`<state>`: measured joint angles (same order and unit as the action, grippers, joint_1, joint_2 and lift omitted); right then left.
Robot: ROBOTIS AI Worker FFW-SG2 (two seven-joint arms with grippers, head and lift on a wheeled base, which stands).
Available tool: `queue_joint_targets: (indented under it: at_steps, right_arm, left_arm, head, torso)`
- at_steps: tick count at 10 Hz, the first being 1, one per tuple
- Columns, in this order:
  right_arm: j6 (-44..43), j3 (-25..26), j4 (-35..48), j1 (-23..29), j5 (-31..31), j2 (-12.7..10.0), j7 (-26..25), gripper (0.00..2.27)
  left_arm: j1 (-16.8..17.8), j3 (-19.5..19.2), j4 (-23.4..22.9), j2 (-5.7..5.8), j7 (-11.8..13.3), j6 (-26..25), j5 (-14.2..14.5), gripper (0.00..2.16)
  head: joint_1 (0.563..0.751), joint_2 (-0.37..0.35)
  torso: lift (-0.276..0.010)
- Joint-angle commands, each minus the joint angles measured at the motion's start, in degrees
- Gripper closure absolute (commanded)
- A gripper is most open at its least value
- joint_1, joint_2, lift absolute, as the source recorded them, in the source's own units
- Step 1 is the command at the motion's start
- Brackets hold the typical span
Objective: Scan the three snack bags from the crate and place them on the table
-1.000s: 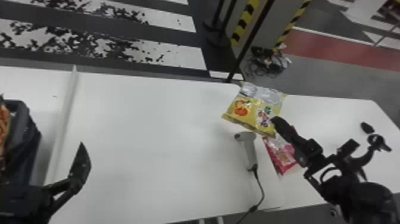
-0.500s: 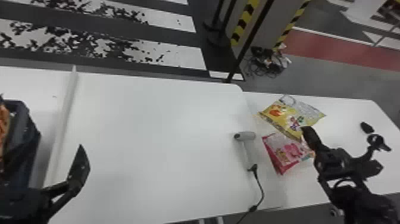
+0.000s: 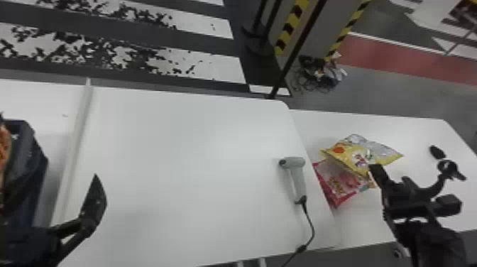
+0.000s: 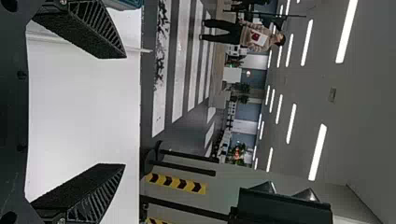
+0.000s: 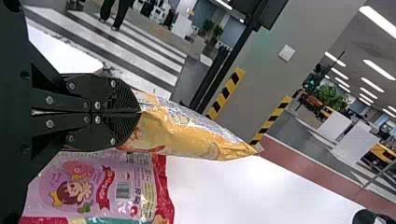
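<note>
Jaws of the right gripper pinch the yellow bag.

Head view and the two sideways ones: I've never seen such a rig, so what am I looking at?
This is a two-armed robot. The head view looks forward and down; the sideways views come from its wrists. On the white tables lie a grey handheld scanner with a cable and a pink-and-red plastic bag; a dark crate stands at the left. The right black pincer is shut on a yellow plastic bag; the left black pincer is open and empty.
</note>
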<state>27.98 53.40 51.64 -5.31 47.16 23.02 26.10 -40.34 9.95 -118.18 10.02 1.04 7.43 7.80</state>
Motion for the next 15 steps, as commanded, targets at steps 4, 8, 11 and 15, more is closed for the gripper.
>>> queue_joint_targets:
  at_steps: [4,8,11,15]
  right_arm:
    - [-3.59,-2.95,-3.21,-4.44,-9.19,0.89,-3.07,2.24]
    - [-3.41,-5.32,-3.38,-4.62,-10.07,0.63,-5.97,0.14]
    - [-0.77,-5.32,-0.40,-1.72,-6.38,0.01,-5.88,0.14]
    - [9.60,-7.87,26.41,11.82,-4.35,-7.90,-5.71,0.12]
  left_arm:
    - [0.52,0.07,0.23,0.09,0.01,-0.19,0.02,0.03]
    - [0.96,0.07,0.76,0.00,0.10,-0.19,0.28,0.03]
    - [0.96,0.25,0.85,-0.26,0.63,-0.36,0.46,0.03]
    - [0.96,0.60,1.11,-0.44,0.54,-0.19,0.28,0.03]
  head:
    - [0.695,-0.350]
    - [0.695,-0.350]
    - [0.695,-0.350]
    - [0.695,-0.350]
  torso:
    - [-0.062]
    - [-0.062]
    - [-0.062]
    - [-0.062]
